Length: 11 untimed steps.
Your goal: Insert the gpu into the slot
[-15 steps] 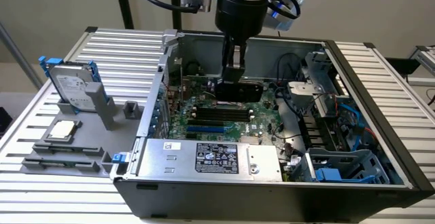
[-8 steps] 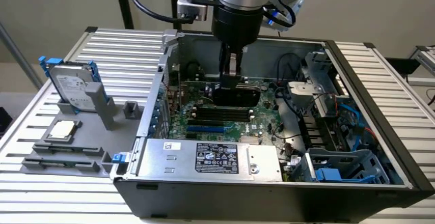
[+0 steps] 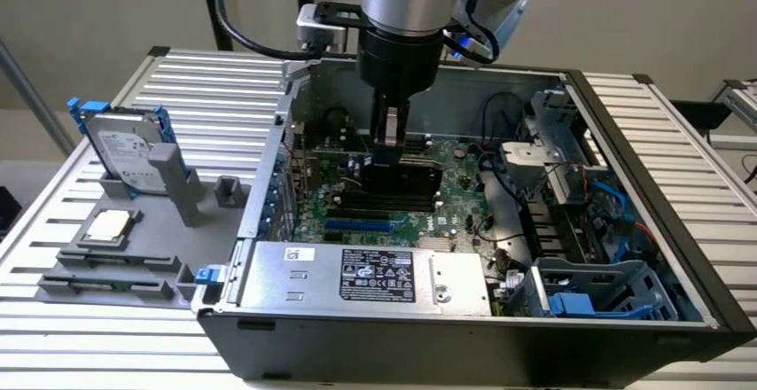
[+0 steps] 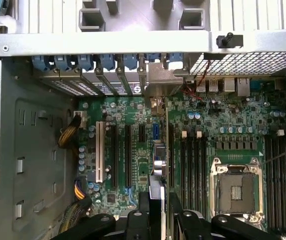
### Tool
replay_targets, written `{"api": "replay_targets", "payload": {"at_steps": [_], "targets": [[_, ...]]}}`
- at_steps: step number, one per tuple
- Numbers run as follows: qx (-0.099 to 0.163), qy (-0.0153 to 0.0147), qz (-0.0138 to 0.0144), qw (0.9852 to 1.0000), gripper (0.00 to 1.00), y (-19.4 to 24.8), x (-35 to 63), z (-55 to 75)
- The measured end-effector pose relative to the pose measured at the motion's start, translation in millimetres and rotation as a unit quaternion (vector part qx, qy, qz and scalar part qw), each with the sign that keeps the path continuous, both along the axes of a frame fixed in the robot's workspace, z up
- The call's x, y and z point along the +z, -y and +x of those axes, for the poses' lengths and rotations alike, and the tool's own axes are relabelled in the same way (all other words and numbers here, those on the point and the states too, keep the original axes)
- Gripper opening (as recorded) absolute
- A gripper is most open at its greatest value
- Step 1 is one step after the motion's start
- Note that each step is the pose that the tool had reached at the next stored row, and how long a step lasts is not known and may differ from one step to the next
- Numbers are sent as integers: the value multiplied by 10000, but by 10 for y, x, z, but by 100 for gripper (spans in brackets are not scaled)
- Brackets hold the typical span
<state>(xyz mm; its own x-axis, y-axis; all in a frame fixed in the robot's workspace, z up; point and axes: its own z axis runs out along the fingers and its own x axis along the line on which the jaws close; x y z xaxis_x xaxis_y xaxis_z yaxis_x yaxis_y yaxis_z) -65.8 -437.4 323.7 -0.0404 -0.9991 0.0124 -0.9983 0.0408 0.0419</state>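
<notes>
jaws clamped on gpu [image 3: 409, 182], held upright | gpu above motherboard [image 3: 464, 197] inside computer case [image 3: 473, 341] on desk [image 3: 213, 84] | blue slot [image 3: 358, 227] uncovered, near gpu's lower edge

Soft even indoor light; case [image 3: 473, 354] interior shadowed beneath arm [image 3: 409, 18]; faint glare on power supply [image 3: 284, 275].

The claw [image 3: 391, 152] grips the gpu [image 3: 409, 186] near the slot [image 3: 361, 227].
</notes>
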Motion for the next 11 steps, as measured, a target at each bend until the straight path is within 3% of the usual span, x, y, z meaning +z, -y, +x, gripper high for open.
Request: {"api": "replay_targets", "payload": {"at_steps": [11], "targets": [[-23, 0, 0, 10000, 26, 8, -43, -11]]}}
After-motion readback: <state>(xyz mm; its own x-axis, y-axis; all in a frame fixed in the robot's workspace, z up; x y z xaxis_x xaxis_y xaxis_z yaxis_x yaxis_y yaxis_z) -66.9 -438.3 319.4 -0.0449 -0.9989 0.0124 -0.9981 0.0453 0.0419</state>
